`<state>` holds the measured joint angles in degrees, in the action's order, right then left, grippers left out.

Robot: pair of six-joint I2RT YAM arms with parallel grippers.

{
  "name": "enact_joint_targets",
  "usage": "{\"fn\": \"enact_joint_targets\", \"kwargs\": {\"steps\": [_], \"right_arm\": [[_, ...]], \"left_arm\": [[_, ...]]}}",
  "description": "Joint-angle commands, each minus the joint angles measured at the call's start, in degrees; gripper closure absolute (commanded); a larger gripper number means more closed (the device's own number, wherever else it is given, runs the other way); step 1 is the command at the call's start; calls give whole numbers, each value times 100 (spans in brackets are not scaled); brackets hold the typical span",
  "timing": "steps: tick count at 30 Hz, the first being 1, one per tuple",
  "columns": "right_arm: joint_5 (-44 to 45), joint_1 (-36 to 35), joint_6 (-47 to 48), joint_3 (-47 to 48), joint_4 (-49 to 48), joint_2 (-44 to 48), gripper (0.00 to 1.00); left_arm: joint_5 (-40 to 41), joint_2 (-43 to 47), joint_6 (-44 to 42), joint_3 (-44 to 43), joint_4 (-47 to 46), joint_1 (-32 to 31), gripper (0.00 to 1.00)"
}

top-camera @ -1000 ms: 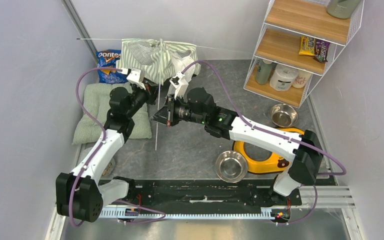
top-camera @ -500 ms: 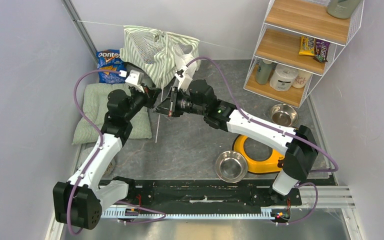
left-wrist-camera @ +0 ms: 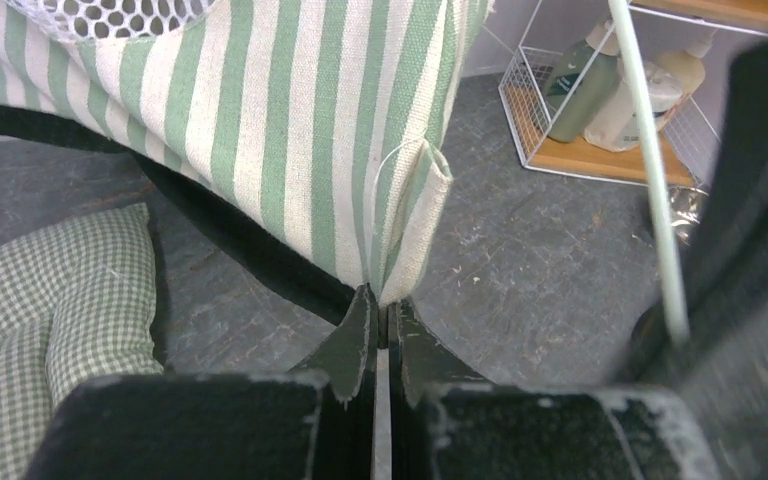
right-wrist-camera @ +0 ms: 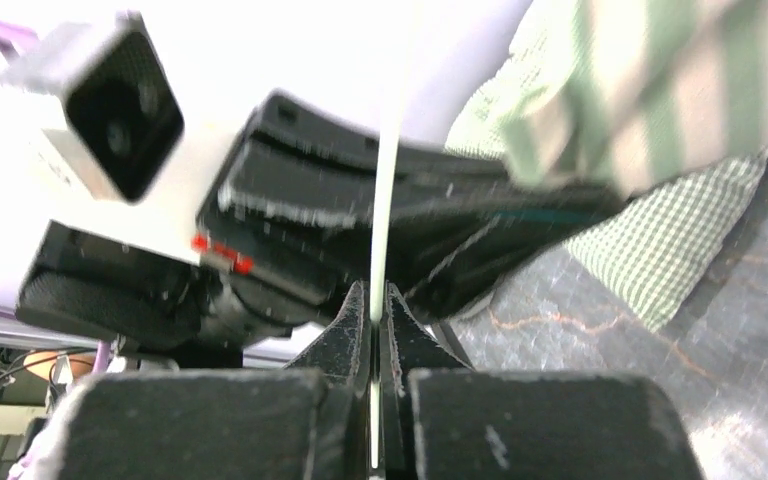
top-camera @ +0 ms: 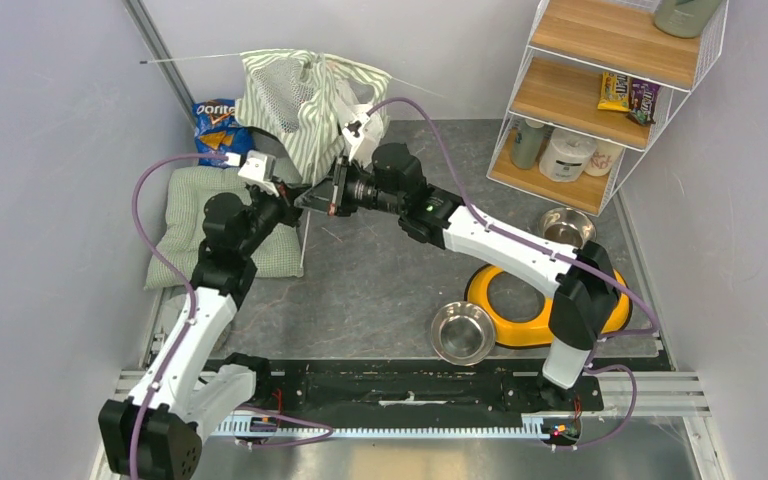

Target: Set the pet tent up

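Note:
The pet tent [top-camera: 305,100], green-and-white striped with white mesh, hangs bunched at the back wall. My left gripper [top-camera: 293,198] is shut on a hemmed corner of its striped fabric [left-wrist-camera: 290,120]; the left wrist view shows the left gripper [left-wrist-camera: 380,305] pinching that corner. My right gripper [top-camera: 316,196], close beside the left one, is shut on a thin pale pole [right-wrist-camera: 385,200] that runs up from the right gripper [right-wrist-camera: 372,300]. The pole's lower length [top-camera: 304,245] hangs to the floor. Another pole [top-camera: 195,58] sticks out left from the tent's top.
A pale green checked cushion [top-camera: 185,215] lies under the left arm, with a Doritos bag [top-camera: 215,125] behind it. A yellow double-bowl holder [top-camera: 540,305], two steel bowls [top-camera: 462,330] [top-camera: 567,228] and a wire shelf [top-camera: 610,90] stand at the right.
Both grippers have moved a little, the right one back, staying close together. The tent fabric has risen higher against the wall. The hanging pole has shifted back with the right gripper.

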<state>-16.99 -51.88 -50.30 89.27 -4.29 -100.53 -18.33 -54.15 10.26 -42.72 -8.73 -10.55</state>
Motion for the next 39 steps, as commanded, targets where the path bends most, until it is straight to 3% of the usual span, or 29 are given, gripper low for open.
{"fn": "enact_joint_targets", "kwargs": {"steps": [1, 15, 20, 30, 39], "right_arm": [[697, 535, 251, 531, -780, -166, 100], [1258, 670, -42, 505, -1947, -418, 100], [1462, 686, 12, 523, -2038, -457, 100], [1664, 758, 44, 444, -2198, -394, 100], [1664, 676, 265, 422, -2160, -562, 100]], "left_arm": [[-265, 528, 228, 192, 789, -70, 98], [-430, 781, 846, 466, 1838, -73, 98], [-417, 1133, 520, 638, 2303, -74, 98], [-941, 1927, 168, 1245, 2222, -71, 98], [-560, 1644, 1212, 742, 2293, -71, 98]]}}
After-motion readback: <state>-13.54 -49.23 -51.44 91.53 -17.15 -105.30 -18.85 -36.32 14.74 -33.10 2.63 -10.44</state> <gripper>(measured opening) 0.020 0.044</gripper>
